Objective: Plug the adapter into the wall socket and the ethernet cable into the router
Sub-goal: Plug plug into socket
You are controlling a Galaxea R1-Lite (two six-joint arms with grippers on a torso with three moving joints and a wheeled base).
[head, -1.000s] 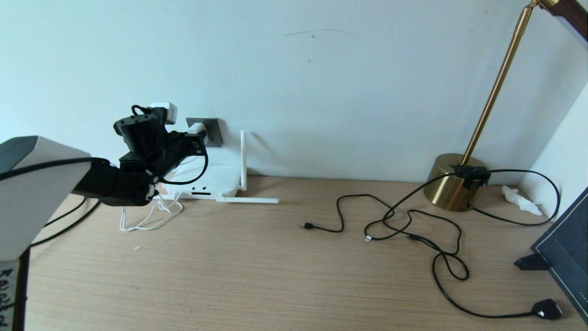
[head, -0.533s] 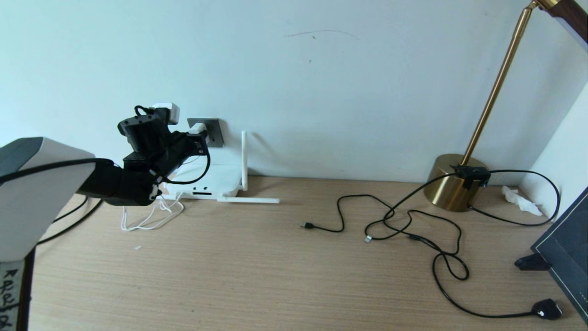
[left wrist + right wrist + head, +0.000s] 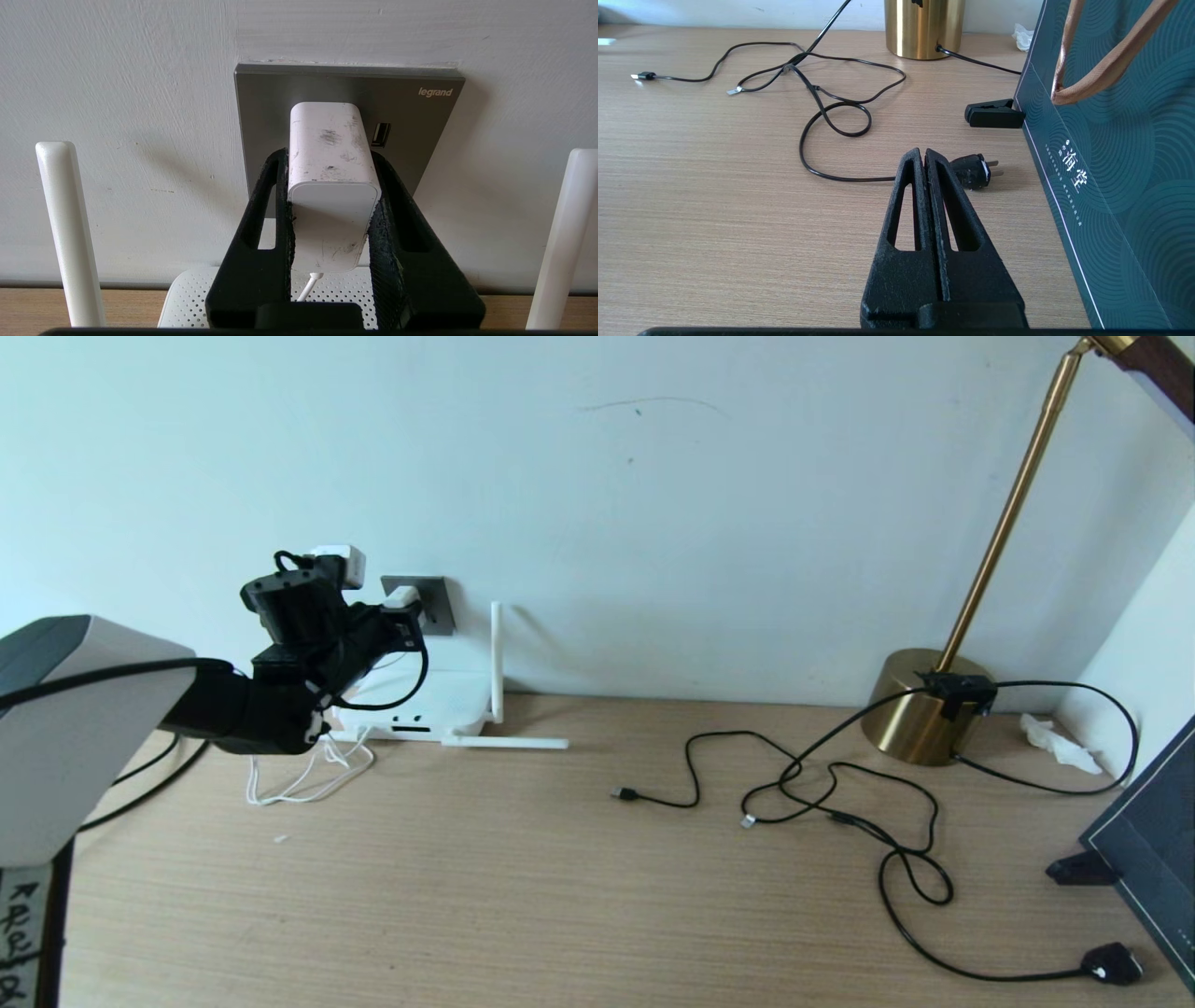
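Observation:
My left gripper (image 3: 403, 616) (image 3: 330, 156) is shut on the adapter (image 3: 332, 149) (image 3: 401, 596), a white block held by its sides. The adapter's far end sits against the dark grey wall socket (image 3: 411, 121) (image 3: 435, 603), and its pins are hidden. Its thin white cord (image 3: 308, 779) hangs down to the desk. The white router (image 3: 425, 695) (image 3: 196, 298) lies directly below the socket, with antennas (image 3: 70, 233) standing on both sides of the gripper. The ethernet cable, black with a clear plug (image 3: 747, 820) (image 3: 734, 90), lies loose at mid-desk. My right gripper (image 3: 923, 154) is shut and empty, low over the desk at the right.
A brass lamp base (image 3: 920, 705) stands at the back right, black cords looping from it. A USB-tipped cable end (image 3: 621, 793) and a black mains plug (image 3: 1111, 963) (image 3: 971, 171) lie on the desk. A dark green bag (image 3: 1153, 840) and black clip (image 3: 994, 114) stand at the right edge.
The left gripper with the adapter has stayed in place at the wall socket. The right gripper and the cables have not moved.

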